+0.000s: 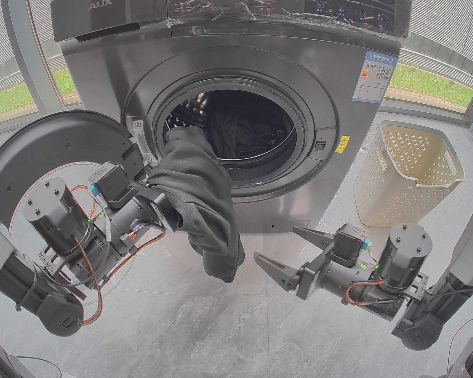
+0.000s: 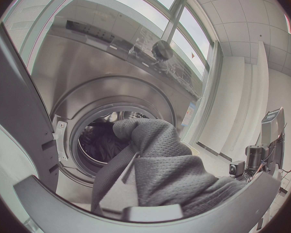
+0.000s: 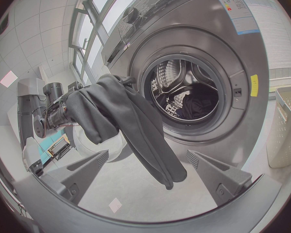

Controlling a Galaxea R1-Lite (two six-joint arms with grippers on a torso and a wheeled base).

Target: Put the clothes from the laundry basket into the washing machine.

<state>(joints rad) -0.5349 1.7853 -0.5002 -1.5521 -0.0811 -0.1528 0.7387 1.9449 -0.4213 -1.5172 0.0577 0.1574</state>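
In the head view, the washing machine stands with its door swung wide on the outer side of the left gripper. A heap of dark clothes already lies in the drum, so part of the job looks done. The dark garment is draped over the left gripper. Its upper end reaches the lip of the opening just ahead of the gripper, and its lower end hangs below toward the floor. The cloth hides the jaws, but its weight hangs from the gripper, so we judge it clamped on the fabric. The right gripper sits low, beside the hanging tail and apart from it, with its jaws spread wide and nothing between them. The laundry basket stands on the floor beyond that gripper's outer side. We see nothing above the rim, and its bottom is out of sight.

The left wrist view shows the garment bunched right over the gripper, with the drum opening close ahead and dark clothes inside.

The right wrist view shows two parted fingers framing the hanging tail without touching it — the open drum lies ahead.

What remains, we judge, is pushing this garment fully in and letting go — and checking the basket.
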